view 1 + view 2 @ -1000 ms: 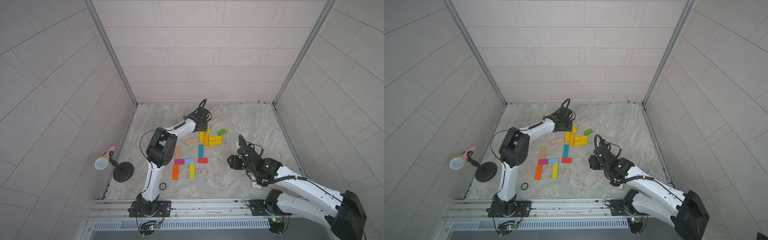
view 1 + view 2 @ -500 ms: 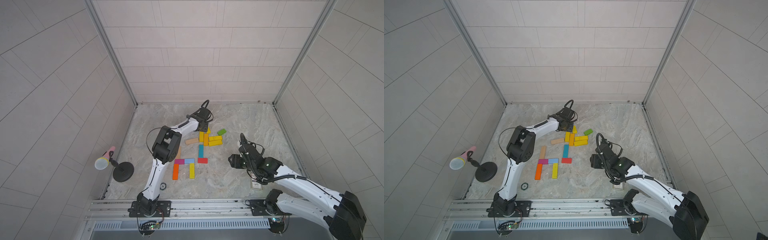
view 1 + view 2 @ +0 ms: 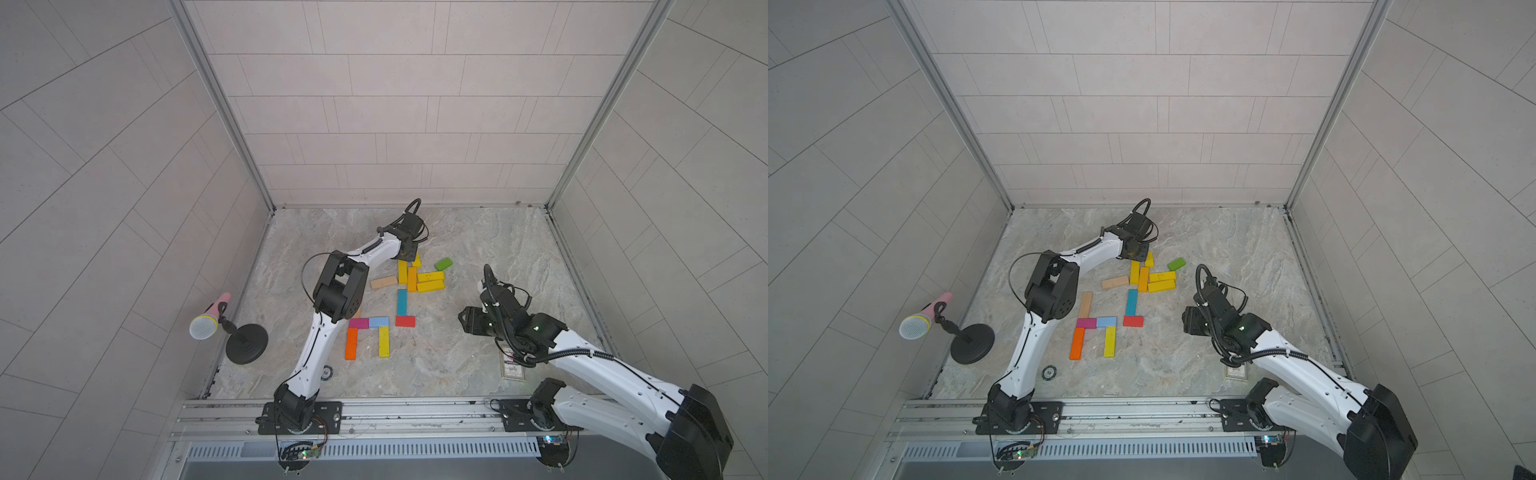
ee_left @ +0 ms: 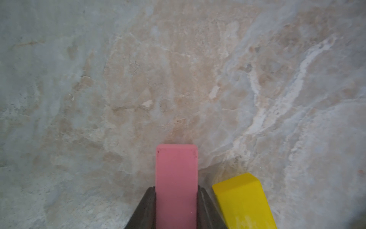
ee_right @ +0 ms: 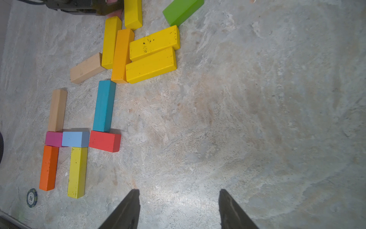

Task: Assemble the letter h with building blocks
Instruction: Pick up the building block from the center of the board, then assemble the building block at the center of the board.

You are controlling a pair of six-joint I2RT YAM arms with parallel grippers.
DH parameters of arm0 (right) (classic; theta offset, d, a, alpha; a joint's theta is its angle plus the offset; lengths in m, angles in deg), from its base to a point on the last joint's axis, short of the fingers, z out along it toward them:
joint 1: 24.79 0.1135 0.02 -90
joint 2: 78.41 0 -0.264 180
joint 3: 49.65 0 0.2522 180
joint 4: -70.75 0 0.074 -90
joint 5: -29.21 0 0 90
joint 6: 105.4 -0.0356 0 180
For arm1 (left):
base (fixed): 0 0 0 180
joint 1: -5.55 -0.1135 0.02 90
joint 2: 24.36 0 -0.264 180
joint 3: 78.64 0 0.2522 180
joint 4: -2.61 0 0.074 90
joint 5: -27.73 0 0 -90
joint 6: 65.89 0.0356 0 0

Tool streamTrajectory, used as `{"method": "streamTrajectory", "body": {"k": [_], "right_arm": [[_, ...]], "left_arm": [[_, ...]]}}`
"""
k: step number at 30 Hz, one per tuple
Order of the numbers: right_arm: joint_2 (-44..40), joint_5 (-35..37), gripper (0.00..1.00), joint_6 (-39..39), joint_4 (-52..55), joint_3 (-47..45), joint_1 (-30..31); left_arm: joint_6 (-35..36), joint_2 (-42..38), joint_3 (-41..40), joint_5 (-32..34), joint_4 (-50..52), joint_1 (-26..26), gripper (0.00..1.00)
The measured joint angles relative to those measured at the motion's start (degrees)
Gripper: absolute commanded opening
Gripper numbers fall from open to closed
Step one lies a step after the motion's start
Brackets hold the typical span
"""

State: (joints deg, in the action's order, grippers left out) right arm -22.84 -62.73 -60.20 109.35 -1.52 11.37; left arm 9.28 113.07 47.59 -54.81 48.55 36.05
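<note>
Right gripper (image 5: 179,191), nearest: jaws apart, nothing between them, well clear of the building blocks (image 3: 402,302).
Started letter: plain wood block (image 3: 1086,304) shows in one top view only; the left arm (image 3: 338,291) hides it elsewhere.
Farthest: left gripper (image 4: 176,188) clamped on pink block (image 4: 176,168), lower end cut off, unseen from above. Yellow block (image 4: 242,200) just beside.
Since a second ago: left elbow has swung inward and the jaws have closed. Loose blocks unmoved.

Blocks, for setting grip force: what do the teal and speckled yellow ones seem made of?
Teal block: probably wood, matt paint; faint grain streaks show through. Speckled yellow block: likely painted wood too, matt; dark specks where paint looks chipped.
</note>
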Motion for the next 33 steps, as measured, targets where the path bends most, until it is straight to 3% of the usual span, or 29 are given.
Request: {"method": "streamTrajectory", "body": {"k": [4, 8, 13, 18, 24, 28, 33], "right_arm": [[-1.51, 0.28, 0.66, -0.92, -0.11, -1.55, -0.96], [-6.91, 1.11, 0.66, -2.64, 0.79, -3.56, -3.76], [-15.37, 2.78, 0.67, -4.13, 3.04, -3.76, -7.98], [-20.11, 4.22, 0.68, -5.20, 5.92, -3.74, -10.05], [-24.92, 6.58, 0.68, -7.04, 8.90, -3.76, -10.84], [-26.82, 8.15, 0.69, -7.76, 10.03, -3.58, -11.10], [-26.77, 8.90, 0.69, -8.22, 11.39, -3.52, -11.10]], "left_arm": [[2.45, -5.03, -5.44, -2.10, -1.38, 0.48, 0.28], [3.39, -18.27, -16.46, -4.13, -4.20, 2.91, 0.28], [1.55, -38.29, -31.26, -5.75, -11.54, 10.93, 0.28], [-0.55, -48.50, -45.00, -4.31, -15.96, 21.46, 0.28], [-2.73, -49.94, -55.98, -2.93, -17.46, 31.34, 0.28], [-3.80, -47.17, -57.11, -1.86, -19.96, 35.95, 0.27], [-4.74, -40.83, -57.29, -2.10, -23.30, 37.79, 0.27]]}}
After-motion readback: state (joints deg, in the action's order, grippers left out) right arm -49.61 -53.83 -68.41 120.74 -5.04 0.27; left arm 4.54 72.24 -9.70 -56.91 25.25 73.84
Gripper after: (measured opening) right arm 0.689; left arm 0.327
